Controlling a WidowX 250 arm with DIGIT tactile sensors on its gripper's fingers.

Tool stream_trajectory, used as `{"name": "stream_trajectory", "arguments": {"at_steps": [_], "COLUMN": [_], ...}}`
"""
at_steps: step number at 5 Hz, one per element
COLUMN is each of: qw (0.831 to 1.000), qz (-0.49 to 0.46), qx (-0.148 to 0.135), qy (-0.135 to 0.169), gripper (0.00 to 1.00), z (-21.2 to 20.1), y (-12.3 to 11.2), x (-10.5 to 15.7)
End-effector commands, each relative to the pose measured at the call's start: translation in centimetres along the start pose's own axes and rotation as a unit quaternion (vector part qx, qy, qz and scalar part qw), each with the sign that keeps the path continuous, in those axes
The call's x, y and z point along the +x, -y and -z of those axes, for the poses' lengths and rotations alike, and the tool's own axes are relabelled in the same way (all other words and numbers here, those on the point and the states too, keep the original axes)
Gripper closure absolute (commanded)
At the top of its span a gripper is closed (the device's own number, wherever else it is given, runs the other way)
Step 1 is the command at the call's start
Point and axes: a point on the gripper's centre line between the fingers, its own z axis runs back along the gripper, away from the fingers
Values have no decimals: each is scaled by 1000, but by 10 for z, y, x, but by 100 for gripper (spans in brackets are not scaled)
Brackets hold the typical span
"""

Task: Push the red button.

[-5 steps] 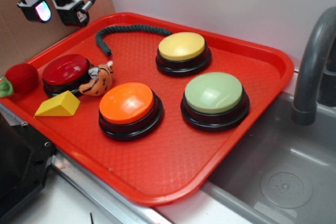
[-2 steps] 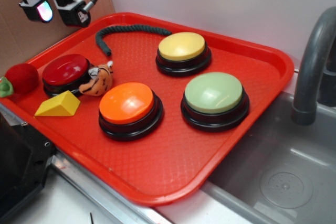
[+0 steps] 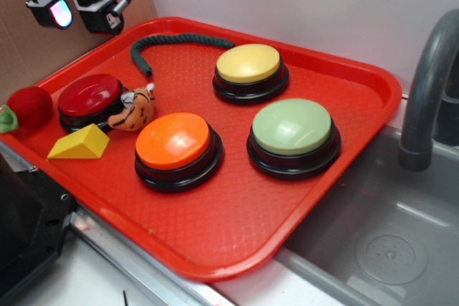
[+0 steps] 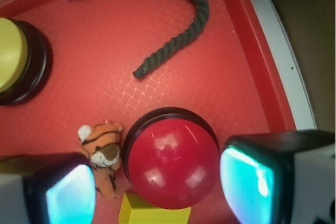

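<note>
Four dome buttons sit on a red tray (image 3: 344, 77), and the one that matters, the red button (image 3: 90, 95), lies at the left of the exterior frame, its dark glossy cap showing no sign of being pressed. A small tiger toy (image 3: 136, 109) touches its right side, a yellow wedge (image 3: 80, 142) sits just below it, and a fuzzy red ball (image 3: 29, 105) rests at the tray's left edge. The orange button (image 3: 174, 141), green button (image 3: 292, 127) and yellow button (image 3: 249, 63) spread toward the centre and right, with a dark rope (image 3: 172, 39) curling along the top.

The gripper (image 3: 72, 11) hangs in the upper left corner, fingers spread and holding nothing. Over the past second it has drifted only slightly, staying high above the tray, so the press appears not yet begun.

The wrist view adds what the exterior cannot: the red button (image 4: 172, 162) framed between the two glowing pads (image 4: 247, 179), suggesting the approach is roughly lined up. The faucet (image 3: 430, 84) and sink at right appear only in the exterior view
</note>
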Motion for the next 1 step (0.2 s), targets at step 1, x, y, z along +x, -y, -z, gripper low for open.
{"name": "stream_trajectory", "arguments": {"at_steps": [1], "qw": [999], "qz": [20], "qx": [7], "qy": [49], "gripper": [0], "z": [-18], "y": [3], "x": [7]}}
